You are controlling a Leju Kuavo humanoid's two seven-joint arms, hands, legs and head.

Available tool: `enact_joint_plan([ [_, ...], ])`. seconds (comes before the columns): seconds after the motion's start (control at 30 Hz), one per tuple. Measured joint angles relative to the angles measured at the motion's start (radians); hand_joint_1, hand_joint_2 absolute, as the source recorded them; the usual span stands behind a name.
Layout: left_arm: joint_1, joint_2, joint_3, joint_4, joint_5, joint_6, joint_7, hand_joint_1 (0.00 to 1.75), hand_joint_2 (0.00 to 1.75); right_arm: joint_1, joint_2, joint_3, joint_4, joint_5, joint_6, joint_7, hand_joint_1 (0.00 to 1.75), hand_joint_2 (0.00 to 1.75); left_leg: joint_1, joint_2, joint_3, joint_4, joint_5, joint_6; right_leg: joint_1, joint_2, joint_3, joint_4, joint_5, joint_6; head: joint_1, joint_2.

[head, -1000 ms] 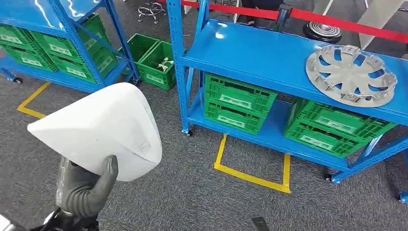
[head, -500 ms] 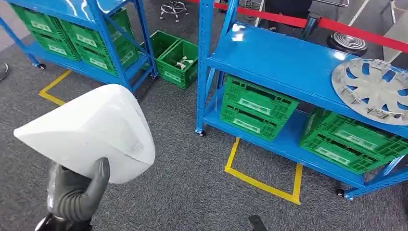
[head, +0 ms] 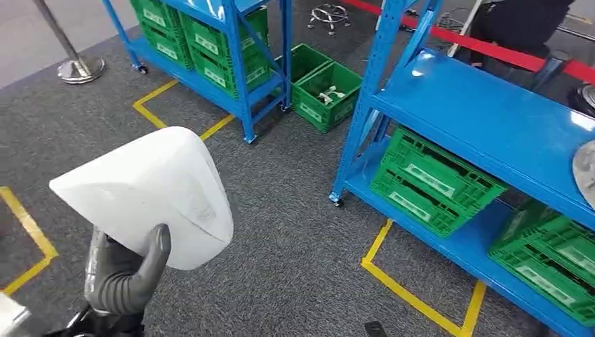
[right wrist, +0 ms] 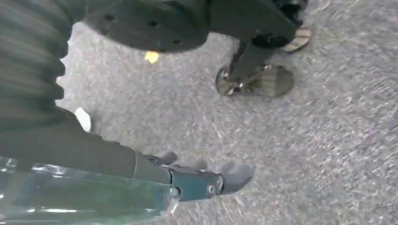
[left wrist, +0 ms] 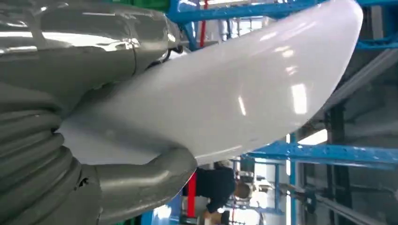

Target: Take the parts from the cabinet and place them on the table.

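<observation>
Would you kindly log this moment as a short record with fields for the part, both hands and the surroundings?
part: white shell, off the shelves, carried over the carpet
left hand: left hand grips the shell from below
right hand: right hand hangs over the carpet, holding nothing; whether its fingers are apart is unclear
shelves: blue rack ahead on the right, green crates on its lower shelf
floor: grey carpet with yellow tape

Glossy smooth white part (head: 151, 193); rough grey carpet (head: 295, 239); painted metal shelving (head: 484, 119).

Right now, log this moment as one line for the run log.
left hand: holds glossy white curved plastic part | right hand: hangs above grey carpet, holds nothing | phase: carrying
</observation>
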Motion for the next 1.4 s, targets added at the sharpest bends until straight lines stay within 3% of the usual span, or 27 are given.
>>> enact_joint_plan([
  [0.03, 0.004, 0.008, 0.0, -0.006, -0.012, 0.001, 0.021, 1.75, 1.75, 0.001, 0.008, 0.002, -0.002, 0.008, 0.006, -0.001, 0.0, 1.75, -0.003, 0.04, -0.002, 0.01, -0.01, 0.002, -0.012, -0.02, 0.01, -0.023, 0.011, 0.01, 0.002, 0.0],
  [0.07, 0.002, 0.016, 0.0, -0.012, -0.023, 0.003, 0.034, 1.75, 1.75, 0.001, 0.006, 0.002, 0.0, 0.01, 0.008, -0.001, 0.0, 1.75, -0.011, 0.115, -0.016, 0.038, -0.037, -0.004, -0.011, -0.026, 0.017, -0.032, 0.012, 0.005, -0.003, 0.0],
  [0.1, -0.001, 0.021, 0.0, -0.015, -0.027, 0.003, 0.043, 1.75, 1.75, 0.002, 0.006, 0.003, 0.0, 0.013, 0.009, 0.0, 0.0, 1.75, -0.007, 0.137, -0.044, 0.094, -0.072, -0.012, -0.013, -0.039, 0.019, -0.033, 0.014, 0.005, -0.016, 0.0],
  [0.17, 0.002, 0.031, 0.0, -0.018, -0.031, 0.003, 0.05, 1.75, 1.75, 0.009, 0.007, 0.008, 0.001, 0.016, 0.011, 0.002, 0.0, 1.75, 0.006, 0.138, -0.12, 0.248, -0.137, -0.029, -0.015, -0.068, 0.019, -0.032, 0.011, 0.009, -0.029, 0.0],
  [0.2, 0.003, 0.033, 0.0, -0.018, -0.033, 0.003, 0.053, 1.75, 1.75, 0.01, 0.01, 0.011, 0.001, 0.017, 0.012, 0.002, 0.0, 1.75, 0.013, 0.138, -0.141, 0.286, -0.142, -0.035, -0.016, -0.083, 0.019, -0.03, 0.009, 0.012, -0.037, 0.0],
  [0.23, 0.003, 0.036, 0.0, -0.02, -0.035, 0.003, 0.056, 1.75, 1.75, 0.01, 0.011, 0.012, 0.001, 0.017, 0.012, 0.003, 0.0, 1.75, 0.018, 0.139, -0.135, 0.274, -0.123, -0.042, -0.019, -0.095, 0.019, -0.028, 0.007, 0.015, -0.04, 0.0],
  [0.3, 0.003, 0.042, 0.0, -0.025, -0.037, 0.004, 0.058, 1.75, 1.75, 0.008, 0.015, 0.013, 0.001, 0.017, 0.012, 0.005, 0.0, 1.75, 0.025, 0.157, -0.064, 0.144, -0.044, -0.053, -0.027, -0.115, 0.022, -0.02, -0.002, 0.028, -0.047, 0.0],
  [0.33, 0.003, 0.045, 0.0, -0.028, -0.037, 0.004, 0.059, 1.75, 1.75, 0.006, 0.017, 0.013, 0.001, 0.017, 0.012, 0.005, 0.0, 1.75, 0.027, 0.189, -0.01, 0.051, -0.004, -0.059, -0.031, -0.123, 0.023, -0.011, -0.009, 0.037, -0.05, 0.0],
  [0.37, 0.001, 0.046, 0.0, -0.03, -0.038, 0.004, 0.059, 1.75, 1.75, 0.005, 0.015, 0.013, 0.001, 0.017, 0.011, 0.005, 0.0, 1.75, 0.014, 0.24, 0.007, 0.016, -0.025, -0.058, -0.026, -0.128, 0.022, -0.005, -0.016, 0.047, -0.06, 0.0],
  [0.43, 0.006, 0.048, -0.002, -0.036, -0.039, 0.005, 0.06, 1.75, 1.75, 0.001, 0.014, 0.014, 0.001, 0.018, 0.011, 0.006, 0.0, 1.75, 0.017, 0.221, 0.005, 0.012, -0.017, -0.025, -0.021, -0.138, 0.025, 0.001, -0.023, 0.055, -0.051, 0.0],
  [0.53, 0.006, 0.052, -0.002, -0.042, -0.04, 0.006, 0.06, 1.75, 1.75, 0.003, 0.015, 0.017, 0.001, 0.018, 0.012, 0.009, 0.0, 1.75, 0.014, 0.188, 0.005, 0.009, -0.013, -0.005, -0.028, -0.158, 0.033, -0.006, -0.028, 0.068, -0.046, 0.0],
  [0.6, 0.004, 0.053, -0.002, -0.048, -0.04, 0.006, 0.06, 1.75, 1.75, 0.004, 0.017, 0.019, 0.001, 0.018, 0.012, 0.009, 0.0, 1.75, 0.014, 0.167, 0.005, 0.009, -0.012, 0.005, -0.03, -0.089, 0.003, 0.081, -0.098, 0.068, -0.032, 0.0],
  [0.67, 0.004, 0.053, -0.002, -0.05, -0.04, 0.006, 0.063, 1.75, 1.75, 0.008, 0.018, 0.019, 0.001, 0.018, 0.012, 0.014, 0.0, 1.75, 0.01, 0.142, 0.002, 0.009, -0.01, 0.011, -0.025, -0.063, -0.075, 0.254, -0.176, 0.064, -0.022, 0.0],
  [0.7, 0.004, 0.054, -0.002, -0.05, -0.041, 0.006, 0.071, 1.75, 1.75, 0.011, 0.018, 0.02, 0.001, 0.019, 0.014, 0.024, 0.0, 1.75, 0.006, 0.128, 0.002, 0.009, -0.01, 0.013, -0.023, -0.06, -0.103, 0.312, -0.191, 0.059, -0.017, 0.0],
  [0.73, 0.004, 0.055, -0.002, -0.05, -0.045, 0.006, 0.084, 1.75, 1.75, 0.014, 0.018, 0.021, 0.001, 0.019, 0.018, 0.035, 0.0, 1.75, 0.002, 0.111, 0.003, 0.009, -0.009, 0.015, -0.02, -0.059, -0.11, 0.323, -0.179, 0.052, -0.01, 0.0],
  [0.8, 0.004, 0.055, -0.002, -0.051, -0.052, 0.01, 0.11, 1.75, 1.75, 0.012, 0.022, 0.025, 0.001, 0.022, 0.022, 0.044, 0.0, 1.75, -0.005, 0.079, 0.007, 0.009, -0.008, 0.017, -0.01, -0.048, -0.067, 0.211, -0.093, 0.029, -0.001, 0.0],
  [0.87, 0.004, 0.056, -0.003, -0.054, -0.06, 0.023, 0.122, 1.75, 1.75, 0.012, 0.025, 0.028, 0.001, 0.021, 0.027, 0.048, 0.0, 1.75, -0.005, 0.053, 0.01, 0.008, -0.006, 0.017, 0.002, 0.012, -0.002, 0.048, -0.009, 0.001, 0.002, 0.0],
  [0.9, 0.004, 0.057, -0.003, -0.056, -0.067, 0.032, 0.124, 1.75, 1.75, 0.013, 0.026, 0.029, 0.001, 0.023, 0.031, 0.055, 0.0, 1.75, -0.008, 0.038, 0.005, 0.011, -0.003, 0.014, -0.003, 0.033, 0.004, 0.032, -0.016, -0.008, -0.006, 0.0],
  [1.03, 0.005, 0.063, -0.003, -0.069, -0.075, 0.048, 0.118, 1.75, 1.75, 0.006, 0.036, 0.041, 0.001, 0.029, 0.032, 0.072, 0.0, 1.75, -0.001, -0.011, -0.009, 0.002, 0.014, -0.014, -0.001, -0.01, 0.019, -0.008, -0.009, -0.001, 0.002, 0.0],
  [1.07, 0.008, 0.067, -0.003, -0.071, -0.075, 0.048, 0.112, 1.75, 1.75, 0.003, 0.039, 0.042, 0.0, 0.029, 0.026, 0.063, 0.0, 1.75, -0.007, 0.066, -0.016, 0.019, -0.002, -0.011, -0.004, -0.024, 0.028, -0.023, 0.001, 0.003, -0.001, 0.0],
  [1.1, 0.001, 0.069, -0.004, -0.073, -0.074, 0.044, 0.102, 1.75, 1.75, 0.003, 0.038, 0.042, 0.0, 0.029, 0.018, 0.049, 0.0, 1.75, -0.008, 0.119, -0.035, 0.056, -0.036, -0.016, -0.004, -0.032, 0.03, -0.031, 0.005, -0.002, -0.014, 0.0],
  [1.17, -0.005, 0.069, -0.005, -0.071, -0.056, 0.019, 0.076, 1.75, 1.75, 0.004, 0.035, 0.043, 0.001, 0.022, 0.006, 0.022, 0.0, 1.75, 0.003, 0.138, -0.106, 0.203, -0.113, -0.03, -0.005, -0.062, 0.028, -0.03, 0.005, -0.001, -0.023, 0.0],
  [1.23, -0.01, 0.065, -0.006, -0.064, -0.028, -0.01, 0.03, 1.75, 1.75, -0.001, 0.032, 0.042, 0.002, 0.011, 0.005, 0.014, 0.0, 1.75, 0.014, 0.137, -0.144, 0.284, -0.129, -0.042, -0.007, -0.088, 0.025, -0.028, 0.004, 0.002, -0.038, 0.0],
  [1.3, -0.022, 0.058, -0.006, -0.055, -0.016, -0.027, 0.0, 1.75, 1.75, -0.012, 0.03, 0.042, 0.002, 0.006, 0.005, 0.014, 0.0, 1.75, 0.02, 0.147, -0.092, 0.199, -0.067, -0.05, -0.011, -0.109, 0.025, -0.022, -0.001, 0.01, -0.045, 0.0],
  [1.33, -0.025, 0.055, -0.006, -0.051, -0.012, -0.032, -0.008, 1.75, 1.75, -0.017, 0.029, 0.042, 0.002, 0.003, 0.001, 0.015, 0.0, 1.75, 0.023, 0.167, -0.034, 0.102, -0.022, -0.054, -0.014, -0.118, 0.027, -0.016, -0.006, 0.018, -0.048, 0.0],
  [1.37, -0.026, 0.05, -0.006, -0.048, -0.007, -0.038, -0.012, 1.75, 1.75, -0.021, 0.027, 0.042, 0.002, -0.004, -0.006, 0.014, 0.0, 1.75, 0.022, 0.219, 0.011, 0.019, -0.006, -0.058, -0.013, -0.124, 0.028, -0.006, -0.014, 0.028, -0.052, 0.0],
  [1.4, -0.028, 0.047, -0.006, -0.045, -0.004, -0.039, -0.014, 1.75, 1.75, -0.022, 0.018, 0.042, 0.002, -0.006, -0.011, 0.013, 0.0, 1.75, 0.01, 0.254, 0.019, 0.014, -0.022, -0.049, -0.006, -0.129, 0.024, -0.002, -0.02, 0.036, -0.061, 0.0],
])
